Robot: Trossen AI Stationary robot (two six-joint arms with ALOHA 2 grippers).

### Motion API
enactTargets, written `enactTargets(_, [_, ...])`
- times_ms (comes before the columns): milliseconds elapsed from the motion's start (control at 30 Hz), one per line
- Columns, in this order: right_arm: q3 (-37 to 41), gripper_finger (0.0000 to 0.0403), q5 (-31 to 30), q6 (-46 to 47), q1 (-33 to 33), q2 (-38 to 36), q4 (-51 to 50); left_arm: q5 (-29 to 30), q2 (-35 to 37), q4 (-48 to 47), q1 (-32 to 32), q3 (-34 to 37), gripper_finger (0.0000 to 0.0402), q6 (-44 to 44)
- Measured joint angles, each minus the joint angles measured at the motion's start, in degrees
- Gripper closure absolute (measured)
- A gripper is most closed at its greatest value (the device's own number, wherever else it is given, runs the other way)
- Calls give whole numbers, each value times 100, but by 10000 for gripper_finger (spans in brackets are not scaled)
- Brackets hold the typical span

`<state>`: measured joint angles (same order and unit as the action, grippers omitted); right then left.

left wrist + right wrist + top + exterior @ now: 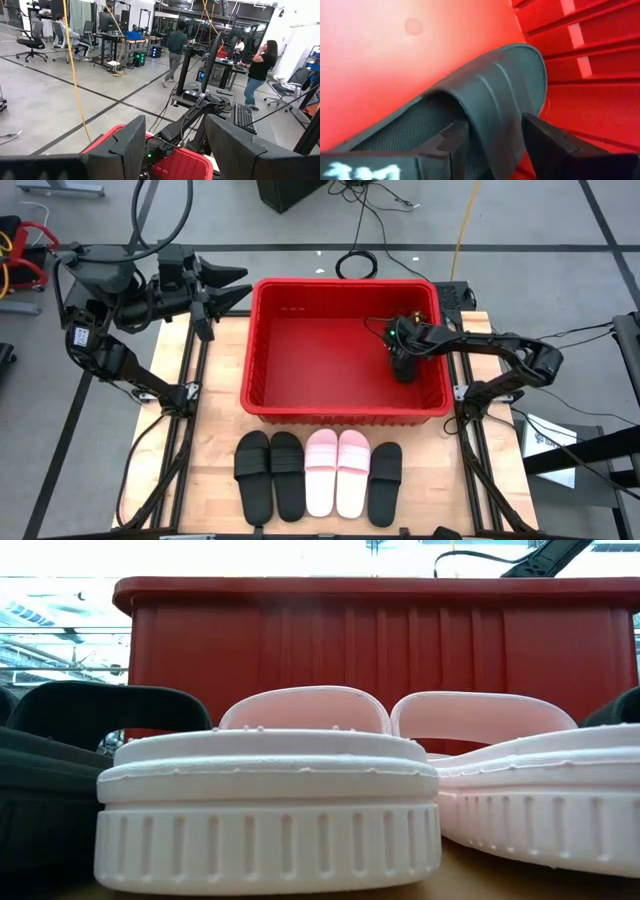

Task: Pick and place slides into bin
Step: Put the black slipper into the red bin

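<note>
A black slide (495,85) lies on the floor of the red bin (345,283), close to its right wall. My right gripper (492,140) reaches down into the bin (395,60) over this slide (404,370), open, with one finger in the foot opening under the strap and the other outside the strap's side. My left gripper (235,285) hovers open and level beyond the bin's far-left corner, holding nothing. On the table in front of the bin, soles down, lie a black pair (268,472), a pink pair (338,470) and a single black slide (385,483). My right gripper comes slanting down from the table's right, its fingers (545,142) straddling the strap's side edge (512,115). I cannot tell whether either finger touches the strap. The slide rests on the bin floor.
The bin's high ribbed walls (580,55) stand close to my right gripper. The row of slides fills the near strip of the table; the pink ones (270,800) stand right before the low camera. Beyond the table, people and desks show in the room.
</note>
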<state>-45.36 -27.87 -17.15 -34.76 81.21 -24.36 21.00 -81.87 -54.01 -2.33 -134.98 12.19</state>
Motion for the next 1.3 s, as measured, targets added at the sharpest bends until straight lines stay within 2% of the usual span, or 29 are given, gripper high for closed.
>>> enactTargets(167, [0,236,-348,149,-2,-21,-90,-40,0,-51,0,0,197,0])
enactTargets(467, [-7,236,206,525,153,-27,-555,-48,0,-159,0,0,197,40])
enactTargets(733, [-7,236,262,937,331,-259,-613,-298,0,-287,0,-2,197,105])
enactTargets(967, [-7,238,164,938,391,-687,-746,-296,0,-348,0,-2,197,127])
enactTargets(1200, [-9,240,-26,847,387,-763,-970,-298,0,-340,0,-2,197,162])
enactTargets(1300, [-7,240,140,791,382,-753,-994,-302,0,-340,0,-2,197,162])
